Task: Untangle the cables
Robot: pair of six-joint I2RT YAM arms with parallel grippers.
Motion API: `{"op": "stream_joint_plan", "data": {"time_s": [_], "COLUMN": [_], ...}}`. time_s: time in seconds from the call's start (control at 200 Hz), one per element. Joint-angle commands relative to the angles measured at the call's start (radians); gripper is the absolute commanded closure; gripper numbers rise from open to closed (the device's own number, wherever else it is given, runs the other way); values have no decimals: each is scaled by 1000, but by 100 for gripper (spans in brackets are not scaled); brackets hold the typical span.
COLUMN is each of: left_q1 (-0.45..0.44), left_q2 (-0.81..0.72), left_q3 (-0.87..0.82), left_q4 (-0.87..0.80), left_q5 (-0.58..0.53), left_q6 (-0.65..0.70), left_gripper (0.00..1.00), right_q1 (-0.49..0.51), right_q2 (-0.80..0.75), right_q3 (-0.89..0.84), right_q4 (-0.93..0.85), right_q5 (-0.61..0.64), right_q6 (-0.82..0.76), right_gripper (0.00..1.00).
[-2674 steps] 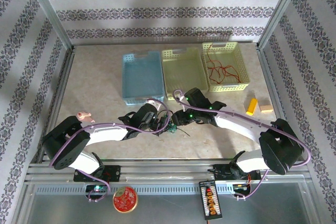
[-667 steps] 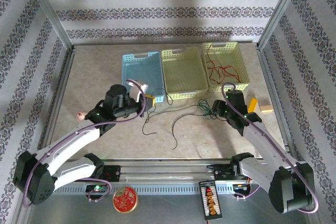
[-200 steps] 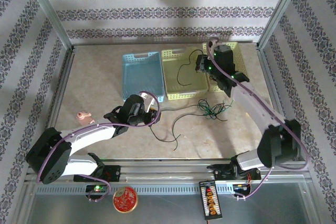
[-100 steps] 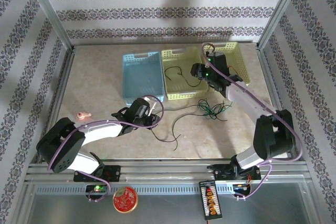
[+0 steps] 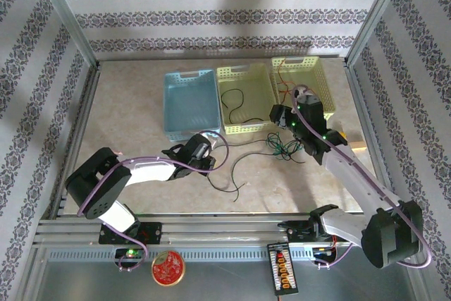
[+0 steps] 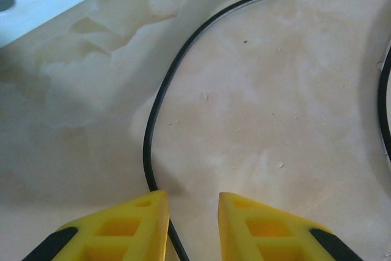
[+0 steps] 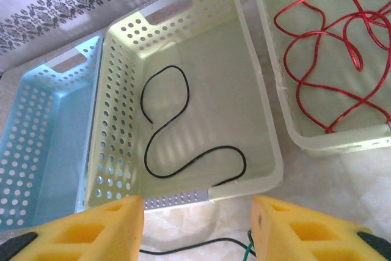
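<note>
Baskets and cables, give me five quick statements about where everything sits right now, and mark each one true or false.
1. A black cable lies in the middle basket. True.
2. The red cable lies in the blue basket. False: it lies in the right basket.
3. The right gripper holds a cable. False: its jaws are open with nothing between them.
4. A green cable lies on the table. True.
5. A loose black cable on the table runs into the gap between the fingers of the left gripper. True.
</note>
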Motion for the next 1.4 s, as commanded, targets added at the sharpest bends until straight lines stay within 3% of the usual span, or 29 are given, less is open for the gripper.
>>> {"op": "stream_joint_plan", "data": {"time_s": [0.0, 0.205, 0.345, 0.62, 0.73, 0.875, 0.985, 1.09, 1.189, 1.249, 1.399], "left_q1": [-61, -121, -144, -145, -145, -139, -132, -128, -127, -126, -114], "left_q2": [47, 116, 113, -252, -328, -321, -284, -230, -162, -117, -4], "left_q3": [22, 72, 106, 1, 39, 73, 62, 57, 83, 99, 137], "left_q4": [-161, -252, -274, 9, -14, -76, -96, -121, -172, -190, -191], "left_q5": [-81, -286, -371, -192, -155, -149, -132, -154, -206, -242, -293], "left_q6": [23, -2, -5, 88, 136, 160, 144, 101, 55, 32, 10], "left_gripper": [77, 100, 100, 100, 100, 100, 85, 62, 58, 46, 39], "right_q1": [4, 1, 0, 17, 30, 90, 169, 199, 199, 198, 192], "right_q2": [-54, -83, -75, -43, -25, 35, 76, 94, 93, 93, 99], "right_q3": [-34, -50, -45, -49, -63, -67, -62, -60, -55, -45, -21], "right_q4": [-14, -4, -3, -3, -6, -36, -66, -69, -64, -70, -87], "right_q5": [42, 42, 29, -121, -182, -227, -167, -142, -136, -131, -126], "right_q6": [44, 66, 62, 3, -12, -27, -43, -33, -32, -45, -69], "right_gripper": [51, 51, 51, 51, 51, 51, 51, 51, 51, 51, 51]}}
